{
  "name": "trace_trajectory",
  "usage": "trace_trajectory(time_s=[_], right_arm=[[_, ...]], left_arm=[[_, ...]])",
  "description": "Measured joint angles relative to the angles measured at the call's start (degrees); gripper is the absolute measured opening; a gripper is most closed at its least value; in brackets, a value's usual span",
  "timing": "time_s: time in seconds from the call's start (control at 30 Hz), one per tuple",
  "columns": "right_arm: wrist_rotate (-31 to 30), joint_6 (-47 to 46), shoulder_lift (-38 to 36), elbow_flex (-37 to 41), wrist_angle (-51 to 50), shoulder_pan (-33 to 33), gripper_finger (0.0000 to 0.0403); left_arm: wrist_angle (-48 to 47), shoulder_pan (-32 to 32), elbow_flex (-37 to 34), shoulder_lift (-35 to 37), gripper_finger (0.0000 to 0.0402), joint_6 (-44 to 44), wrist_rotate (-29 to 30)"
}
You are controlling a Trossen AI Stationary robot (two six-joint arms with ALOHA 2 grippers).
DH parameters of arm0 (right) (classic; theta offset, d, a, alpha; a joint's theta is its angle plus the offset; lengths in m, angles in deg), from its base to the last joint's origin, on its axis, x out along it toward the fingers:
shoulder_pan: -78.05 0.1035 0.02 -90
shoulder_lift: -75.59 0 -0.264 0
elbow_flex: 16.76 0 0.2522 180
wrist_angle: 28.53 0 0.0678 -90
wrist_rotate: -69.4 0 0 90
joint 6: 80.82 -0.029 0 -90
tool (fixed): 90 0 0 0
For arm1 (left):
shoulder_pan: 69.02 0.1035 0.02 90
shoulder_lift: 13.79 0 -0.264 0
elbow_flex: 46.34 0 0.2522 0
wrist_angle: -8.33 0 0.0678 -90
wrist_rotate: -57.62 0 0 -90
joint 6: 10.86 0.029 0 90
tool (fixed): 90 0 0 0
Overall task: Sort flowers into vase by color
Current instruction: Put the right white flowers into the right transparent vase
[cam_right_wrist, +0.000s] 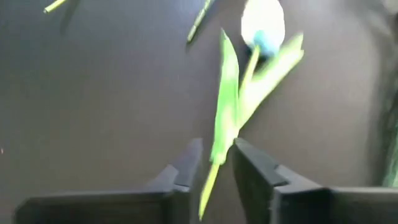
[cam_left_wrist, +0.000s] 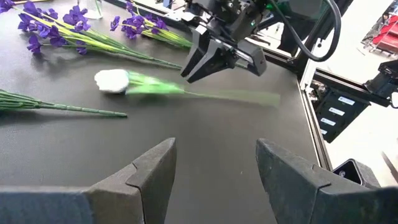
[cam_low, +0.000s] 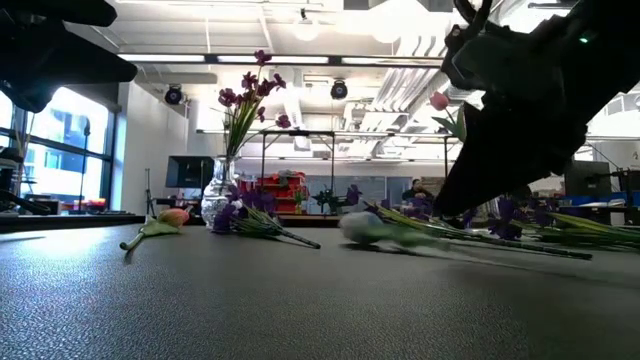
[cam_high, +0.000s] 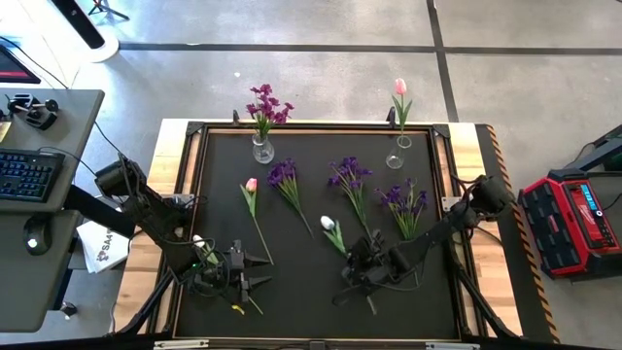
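A white tulip (cam_high: 328, 224) lies on the black mat (cam_high: 224, 156), its head (cam_left_wrist: 112, 81) toward the far side and its green stem (cam_right_wrist: 214, 168) running toward my right gripper (cam_high: 355, 264). That gripper is open just above the stem's lower end, and the stem shows in the narrow gap between its fingers. My left gripper (cam_left_wrist: 214, 174) is open over bare mat at the near left. A pink tulip (cam_high: 251, 185) and purple flowers (cam_high: 282, 175) (cam_high: 350, 177) (cam_high: 403, 202) lie flat on the mat. At the far edge, one glass vase (cam_high: 262, 149) holds purple flowers and another (cam_high: 396, 157) holds a pink tulip.
A raised frame (cam_high: 194, 136) borders the mat. A short green stem (cam_high: 255, 303) lies near my left gripper. Beyond the table's left edge is a desk with a keyboard (cam_high: 24, 173); beyond its right edge is a red case (cam_high: 573, 219). Bare mat lies between my two grippers.
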State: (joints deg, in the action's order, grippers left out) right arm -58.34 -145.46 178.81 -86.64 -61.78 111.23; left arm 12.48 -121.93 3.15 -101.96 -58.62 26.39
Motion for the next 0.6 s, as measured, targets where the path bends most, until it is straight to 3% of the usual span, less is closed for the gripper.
trace_trajectory(time_s=[0.13,0.27,0.43,0.6], right_arm=[[-2.7,1.4,0.0,0.0,0.1,0.6,0.0148],[-3.7,1.3,0.2,0.0,1.2,0.6,0.0180],[-4.2,3.1,3.3,-0.1,4.1,0.6,0.0180],[-3.6,2.8,6.1,-0.1,5.0,-0.2,0.0153]], left_arm=[[0.0,0.0,0.0,0.0,0.0209,0.4,0.0],[0.0,0.0,0.0,0.0,0.0209,0.4,0.0],[0.0,0.0,0.0,0.0,0.0209,0.5,0.0],[0.0,0.0,0.0,0.0,0.0209,0.5,0.0]])
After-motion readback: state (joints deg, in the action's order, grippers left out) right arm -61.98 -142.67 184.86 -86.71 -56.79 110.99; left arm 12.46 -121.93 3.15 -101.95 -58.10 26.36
